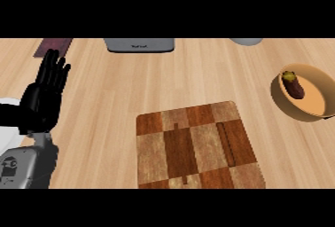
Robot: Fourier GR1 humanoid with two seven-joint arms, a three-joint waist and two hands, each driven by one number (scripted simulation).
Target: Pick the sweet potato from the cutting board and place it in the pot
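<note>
Pale wooden planks make up the tabletop (pixel 196 75), which fills the whole view and runs off every edge. Low in the middle lies a cutting board (pixel 196 148) of dark and light brown checks, with its lower edge cut off at the bottom of the frame; nothing rests on it.

At the right edge sits the pot (pixel 302 92), a tan round vessel with an orange-tan inside, and its right side is clipped by the frame. Inside it, toward the upper left of the bowl, lies the sweet potato (pixel 293 85), a dark purplish-brown oblong with a small yellowish tip at its upper end. How it touches the pot's floor is hard to judge from this angle.

Along the top edge three things are only partly in view. A grey box-like appliance (pixel 139 45) at upper centre shows just its lower part; a small dark mark on its front may be lettering, but it cannot be read. To its right, a pale grey rounded object (pixel 247 41) shows only a sliver, too little to name. In the upper left corner lies a dark reddish-brown flat item (pixel 53 46), also cut off at the top.

On the left side of the frame the left hand (pixel 40 99) stands open, black fingers straight and pointing up, holding nothing, above its grey forearm (pixel 27 166) in the lower left corner. The right hand does not show.
</note>
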